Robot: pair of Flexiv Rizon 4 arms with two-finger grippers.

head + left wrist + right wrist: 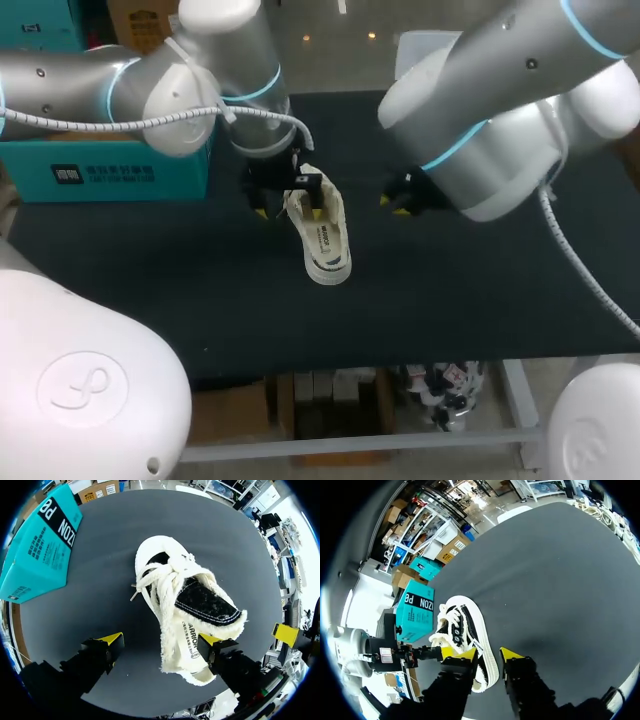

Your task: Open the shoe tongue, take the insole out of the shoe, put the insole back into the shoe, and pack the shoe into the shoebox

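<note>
Straddling white canvas sneaker (185, 605), your left pincer (160, 641) stands spread: one finger at sneaker's side, other apart above black table (100, 525). Laces (162, 577) bunched over tongue, insole nowhere outside; judge task barely begun, every step left. Right pincer (486, 654) slightly open, empty, sneaker just beside it. Teal shoebox (37, 550) beyond left pincer, looks closed.
</note>
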